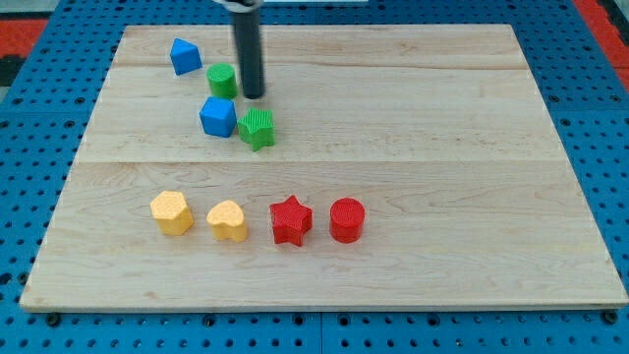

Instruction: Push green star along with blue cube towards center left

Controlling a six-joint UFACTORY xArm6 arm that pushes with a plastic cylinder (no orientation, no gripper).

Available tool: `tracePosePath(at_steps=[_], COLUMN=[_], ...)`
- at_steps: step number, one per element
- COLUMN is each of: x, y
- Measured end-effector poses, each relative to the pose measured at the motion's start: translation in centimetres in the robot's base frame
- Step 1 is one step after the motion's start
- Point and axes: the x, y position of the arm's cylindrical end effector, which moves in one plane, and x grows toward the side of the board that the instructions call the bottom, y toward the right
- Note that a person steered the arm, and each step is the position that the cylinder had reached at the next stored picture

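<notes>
Going left to right across the wooden board (pixel 393 118): up in the upper left of the frame there's a blue block with a peaked top (pixel 184 56), then a green cylinder (pixel 222 81), and right next to that on its right is the tip (pixel 255 95) of the dark rod. There's no claw here at all, just the bare rod end, so nothing opens, closes or holds anything. Just below the tip sit the two that matter: the blue cube (pixel 217 116) and the green star (pixel 257 128), side by side and touching or nearly so, cube on the left, star on the right. So the pair lies below and slightly left of the tip, and the tip isn't touching either. To shove them toward center left, it probably needs to get round to the star's right side and push leftward, star into cube. Lower down there's a row: yellow block (pixel 172 212), yellow heart (pixel 228 221), red star (pixel 290 220), red cylinder (pixel 347 219), well apart from the action. Under the board is a blue pegboard (pixel 29 197).
</notes>
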Motion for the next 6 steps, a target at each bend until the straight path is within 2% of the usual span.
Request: tracePosePath(at_steps=[1,2,3,4,5,6], x=[-2.9,-3.2,-1.7,2.5,8.2,8.2], y=[-2.6,-3.3,3.7,14.4,8.5,2.0])
